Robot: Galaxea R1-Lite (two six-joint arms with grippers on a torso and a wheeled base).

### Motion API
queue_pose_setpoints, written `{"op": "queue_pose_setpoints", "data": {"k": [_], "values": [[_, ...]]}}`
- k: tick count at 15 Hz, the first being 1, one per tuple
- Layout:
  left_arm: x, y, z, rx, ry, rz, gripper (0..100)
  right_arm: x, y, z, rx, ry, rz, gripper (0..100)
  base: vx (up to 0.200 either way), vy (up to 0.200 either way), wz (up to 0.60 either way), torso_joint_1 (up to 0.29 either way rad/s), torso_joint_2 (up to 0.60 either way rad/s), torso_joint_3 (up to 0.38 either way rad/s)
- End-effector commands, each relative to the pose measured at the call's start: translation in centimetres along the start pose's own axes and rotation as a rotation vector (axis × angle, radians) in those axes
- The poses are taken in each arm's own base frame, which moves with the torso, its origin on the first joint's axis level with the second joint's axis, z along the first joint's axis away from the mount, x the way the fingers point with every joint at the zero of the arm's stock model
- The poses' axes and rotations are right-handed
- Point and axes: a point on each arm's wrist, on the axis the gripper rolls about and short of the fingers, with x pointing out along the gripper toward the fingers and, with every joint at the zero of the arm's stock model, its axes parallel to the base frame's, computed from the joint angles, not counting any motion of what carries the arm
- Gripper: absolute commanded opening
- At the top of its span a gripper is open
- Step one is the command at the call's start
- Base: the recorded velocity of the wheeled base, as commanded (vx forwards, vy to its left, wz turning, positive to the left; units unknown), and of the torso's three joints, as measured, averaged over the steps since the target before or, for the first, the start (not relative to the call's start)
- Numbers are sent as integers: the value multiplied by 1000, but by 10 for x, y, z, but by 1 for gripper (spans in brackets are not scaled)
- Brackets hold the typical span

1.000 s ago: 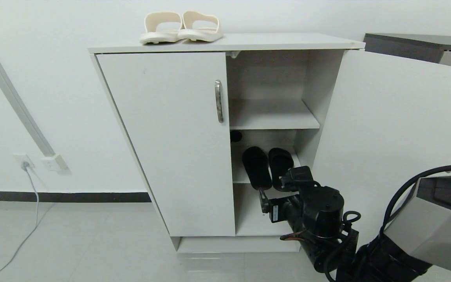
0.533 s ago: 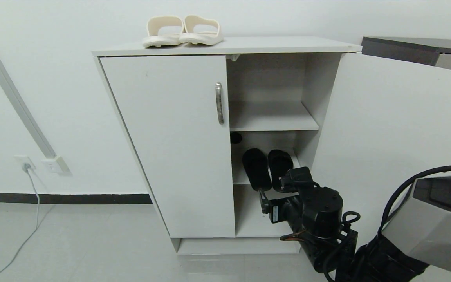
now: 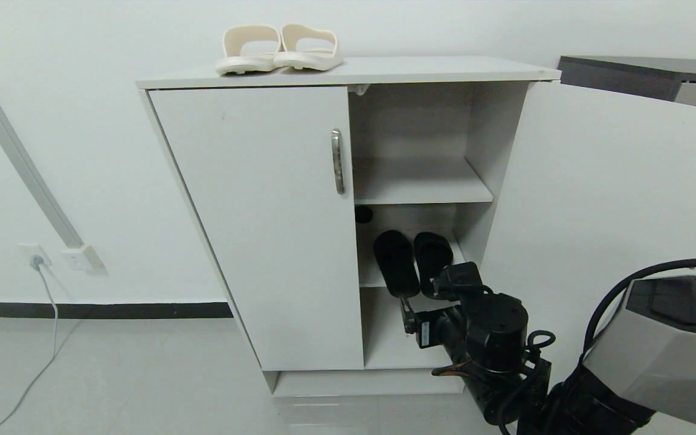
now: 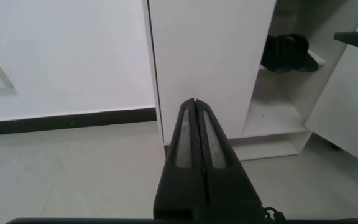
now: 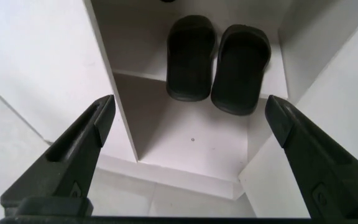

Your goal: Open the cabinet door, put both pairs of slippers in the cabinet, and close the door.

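No readable text, label or number — not on the cabinet [image 3: 257, 229], not elsewhere.

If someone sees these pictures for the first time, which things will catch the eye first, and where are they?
A cream pair of slippers lies on top of the white cabinet, whose right door stands wide open. Inside, a black pair of slippers sits on the lower shelf, and the right gripper hangs open just in front of it.
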Motion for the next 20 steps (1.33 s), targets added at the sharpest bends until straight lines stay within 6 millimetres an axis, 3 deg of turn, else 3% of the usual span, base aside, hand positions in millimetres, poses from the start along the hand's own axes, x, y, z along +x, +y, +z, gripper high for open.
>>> {"op": "queue_pose_setpoints", "data": {"k": [1, 14, 20], "values": [[0, 0, 0, 0, 1, 0, 0, 0, 1, -2, -4, 4, 1, 100, 0, 200, 0, 2, 2, 2], [0, 0, 0, 0, 1, 0, 0, 4, -12, -6, 5, 0, 46, 100, 0, 200, 0, 4, 3, 2], [0, 0, 0, 0, 2, 0, 0, 6, -13, -13, -19, -10, 49, 100, 0, 0, 0, 0, 0, 0]]}}
